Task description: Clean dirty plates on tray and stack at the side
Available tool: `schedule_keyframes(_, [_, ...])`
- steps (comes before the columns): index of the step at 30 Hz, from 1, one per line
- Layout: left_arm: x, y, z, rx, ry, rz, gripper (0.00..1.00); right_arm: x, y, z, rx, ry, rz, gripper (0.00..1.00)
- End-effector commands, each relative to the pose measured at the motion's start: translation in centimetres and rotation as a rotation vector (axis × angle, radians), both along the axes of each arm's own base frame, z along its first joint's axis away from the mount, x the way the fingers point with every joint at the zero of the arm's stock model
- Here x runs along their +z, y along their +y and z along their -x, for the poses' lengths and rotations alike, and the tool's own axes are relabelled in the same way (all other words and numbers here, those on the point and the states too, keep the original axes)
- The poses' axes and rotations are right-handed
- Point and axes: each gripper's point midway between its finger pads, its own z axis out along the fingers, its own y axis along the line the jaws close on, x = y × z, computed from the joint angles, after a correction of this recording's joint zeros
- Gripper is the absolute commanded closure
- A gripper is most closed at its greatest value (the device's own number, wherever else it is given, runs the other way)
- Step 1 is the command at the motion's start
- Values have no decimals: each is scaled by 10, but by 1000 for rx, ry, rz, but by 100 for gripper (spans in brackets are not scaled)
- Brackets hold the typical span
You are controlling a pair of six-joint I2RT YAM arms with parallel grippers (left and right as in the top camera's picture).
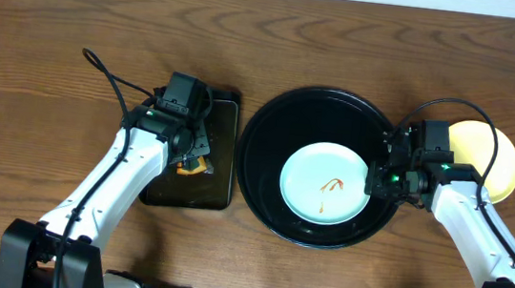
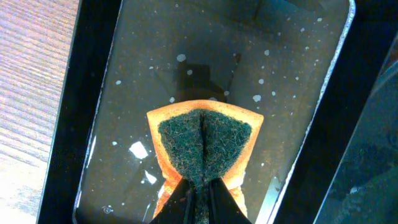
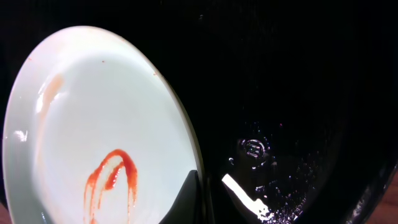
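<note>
One pale mint-blue plate (image 1: 325, 182) with an orange-red sauce squiggle lies in the round black tray (image 1: 263, 135). In the right wrist view the plate (image 3: 93, 118) looks tilted above the tray floor (image 3: 298, 93). My right gripper (image 1: 374, 180) is shut on the plate's right rim, its fingers (image 3: 202, 200) on either side of the edge. A pale yellow plate (image 1: 498, 155) lies on the table right of the tray, partly under my right arm. A second mint plate is out of view. My left gripper (image 1: 189, 159) is shut on an orange sponge (image 2: 204, 146), green scouring face showing.
A smaller black rectangular tray (image 1: 216, 192) with wet specks lies left of the round tray, and the sponge hangs over it (image 2: 124, 93). Bare wooden table (image 1: 42, 93) lies all around. The table's far edge runs along the top.
</note>
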Motion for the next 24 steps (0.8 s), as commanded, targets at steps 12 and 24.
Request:
schedule_keyframes(12, [1, 0, -13, -170, -49, -58, 93, -2, 10, 5, 35, 7, -6, 99])
schedule_keyframes(24, [-20, -3, -24, -211, -31, -74, 92, -2, 10, 7, 39, 13, -6, 99])
